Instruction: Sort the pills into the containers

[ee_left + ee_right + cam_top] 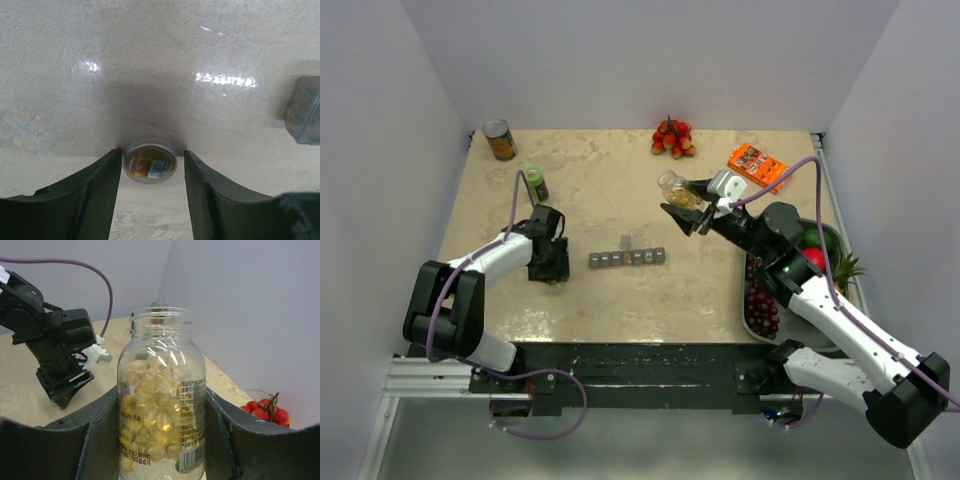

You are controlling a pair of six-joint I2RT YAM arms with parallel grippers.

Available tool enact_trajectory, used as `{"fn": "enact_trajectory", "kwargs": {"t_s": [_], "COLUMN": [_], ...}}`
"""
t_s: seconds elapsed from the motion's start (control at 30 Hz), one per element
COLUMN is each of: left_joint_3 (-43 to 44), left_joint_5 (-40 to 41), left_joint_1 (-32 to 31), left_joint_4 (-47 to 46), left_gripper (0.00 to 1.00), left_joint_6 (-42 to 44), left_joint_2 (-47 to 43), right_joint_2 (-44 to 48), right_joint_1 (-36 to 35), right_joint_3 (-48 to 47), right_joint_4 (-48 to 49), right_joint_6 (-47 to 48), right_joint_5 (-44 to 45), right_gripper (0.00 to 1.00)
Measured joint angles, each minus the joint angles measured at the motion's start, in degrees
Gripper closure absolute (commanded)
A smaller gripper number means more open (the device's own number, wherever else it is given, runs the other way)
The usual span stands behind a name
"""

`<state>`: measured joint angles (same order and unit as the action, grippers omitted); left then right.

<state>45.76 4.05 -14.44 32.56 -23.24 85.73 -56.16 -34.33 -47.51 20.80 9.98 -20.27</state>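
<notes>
Right wrist: my right pincer (159, 410) clamped uncapped bottle (160, 340), pills (150, 405) inside, raised ready for pouring. Grey organiser strip (627, 258) lay on table (620, 180) between arms, apart from bottle. My left pincer (152, 152) straddled lid (150, 165), jaws apart, closing on it.

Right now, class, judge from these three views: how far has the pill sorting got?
Done: the bottle is uncapped, what looks like its cap lying on the table between the open fingers of the left gripper. In hand: the right gripper holds the bottle of yellow capsules off the table. Left: every capsule; none shows in the grey organiser.
</notes>
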Motion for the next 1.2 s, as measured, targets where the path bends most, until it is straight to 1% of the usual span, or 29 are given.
{"fn": "enact_trajectory", "kwargs": {"t_s": [0.07,0.1,0.2,0.33,0.4,0.47,0.57,0.63,0.73,0.8,0.87,0.93,1.03,1.2], "left_joint_3": [0.02,0.11,0.26,0.28,0.39,0.9,2.43,2.89,2.91,2.34,1.4,0.37,-0.26,-0.68], "left_joint_5": [0.81,1.16,1.51,0.26,-2.93,-8.35,-19.54,-27.41,-38.16,-43.43,-47.01,-49.92,-52.06,-53.0], "left_joint_1": [-0.17,-0.22,-0.26,-0.28,-0.33,-0.5,-1.07,-1.64,-2.78,-3.41,-4.0,-4.68,-6.05,-9.16], "left_joint_4": [0.13,0.22,0.15,0.2,0.13,-0.17,-3.5,-8.39,-18.69,-27.91,-36.85,-46.12,-55.56,-68.15], "left_gripper": [0.66,0.75,0.87,0.92,0.93,0.94,0.94,0.94,0.94,0.94,0.94,0.94,0.94,0.94], "left_joint_6": [0.13,0.31,0.48,1.18,1.86,2.12,1.25,-0.7,-6.95,-12.87,-18.51,-24.76,-31.3,-39.45], "left_joint_2": [0.2,0.28,0.31,-0.52,-3.02,-7.15,-13.22,-16.61,-19.91,-20.92,-21.38,-21.35,-20.81,-18.75], "right_joint_2": [0.0,0.0,0.0,-0.04,-0.15,-0.68,-1.73,-2.1,-3.15,-4.87,-7.19,-9.53,-10.75,-10.58], "right_joint_1": [0.2,0.31,0.66,1.29,1.79,2.45,3.3,3.72,4.42,5.03,5.4,5.77,5.92,6.45], "right_joint_3": [0.02,0.02,0.0,-0.5,-1.44,-3.37,-6.54,-8.07,-10.71,-13.94,-17.62,-21.07,-22.4,-22.4], "right_joint_4": [-0.26,-0.37,-1.55,-5.53,-8.31,-11.87,-16.9,-20.65,-27.5,-33.64,-39.39,-44.35,-48.63,-50.49], "right_joint_6": [-0.11,-0.13,-0.17,-0.11,0.17,1.03,3.17,4.76,6.99,9.03,11.17,13.33,15.02,14.78], "right_joint_5": [-0.31,-0.55,-2.23,-6.25,-8.52,-11.96,-17.35,-20.79,-24.63,-26.05,-26.95,-27.45,-27.5,-27.5], "right_gripper": [1.0,1.0,1.0,1.0,1.0,1.0,1.0,1.0,1.0,1.0,1.0,1.0,1.0,1.0]}}
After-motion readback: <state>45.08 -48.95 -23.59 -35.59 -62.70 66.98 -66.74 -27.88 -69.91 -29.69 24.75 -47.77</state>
